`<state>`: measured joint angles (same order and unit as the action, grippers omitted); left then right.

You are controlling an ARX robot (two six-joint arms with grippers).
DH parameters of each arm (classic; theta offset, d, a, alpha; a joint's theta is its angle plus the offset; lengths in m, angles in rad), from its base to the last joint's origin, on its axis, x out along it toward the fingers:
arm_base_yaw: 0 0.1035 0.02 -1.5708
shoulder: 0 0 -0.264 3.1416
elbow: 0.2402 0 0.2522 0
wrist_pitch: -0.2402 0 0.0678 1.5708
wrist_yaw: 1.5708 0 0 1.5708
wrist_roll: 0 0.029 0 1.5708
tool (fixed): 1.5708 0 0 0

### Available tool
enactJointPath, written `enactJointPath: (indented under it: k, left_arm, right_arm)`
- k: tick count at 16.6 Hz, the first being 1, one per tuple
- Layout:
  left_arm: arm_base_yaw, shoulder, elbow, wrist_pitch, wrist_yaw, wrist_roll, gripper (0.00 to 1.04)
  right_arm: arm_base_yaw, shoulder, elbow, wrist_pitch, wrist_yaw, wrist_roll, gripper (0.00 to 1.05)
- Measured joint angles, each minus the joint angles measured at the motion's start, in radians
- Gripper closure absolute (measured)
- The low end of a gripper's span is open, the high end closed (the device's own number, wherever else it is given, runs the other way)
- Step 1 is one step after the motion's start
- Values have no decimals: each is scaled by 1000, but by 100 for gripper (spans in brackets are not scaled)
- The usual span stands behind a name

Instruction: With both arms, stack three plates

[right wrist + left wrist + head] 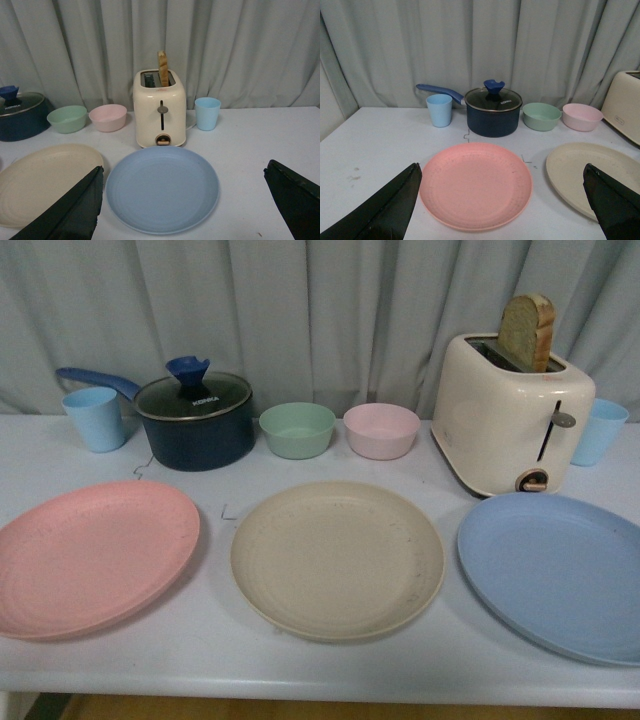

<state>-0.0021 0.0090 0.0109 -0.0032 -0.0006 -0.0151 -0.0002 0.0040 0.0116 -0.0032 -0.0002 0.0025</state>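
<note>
- Three plates lie flat on the table [215, 665] in a row, apart, none stacked: pink plate [95, 555] left, beige plate [337, 558] middle, blue plate [555, 575] right.
- Left gripper [501, 170]: spread wide, empty, facing the pink plate.
- Right gripper [183, 169]: spread wide, empty, facing the blue plate.
- Pot [195, 425], bowls and toaster [510, 415] sit behind the plates.
</note>
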Motion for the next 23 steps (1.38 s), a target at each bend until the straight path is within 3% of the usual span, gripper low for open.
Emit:
enactJointPath:
  k: [5,6,7,15,17,19,23]
  left_arm:
    - [0,0,0,0,0,0,7]
    - [-6,14,20,-72,-20,-9,7]
    - [2,395,207,-191,-25,-55,7]
    - [82,771,361,-17,122,16,7]
    - [127,1001,470,25,180,15,7]
    - [168,1489,729,27,154,101,7]
    - [214,1721,896,24,156,160,7]
  right_arm:
    - [0,0,0,0,0,0,6]
    - [0,0,0,0,0,0,6]
    - [0,0,0,0,0,0,6]
    - [0,0,0,0,0,0,6]
    - [0,0,0,0,0,0,6]
    - [0,0,0,0,0,0,6]
    - [0,0,0,0,0,0,6]
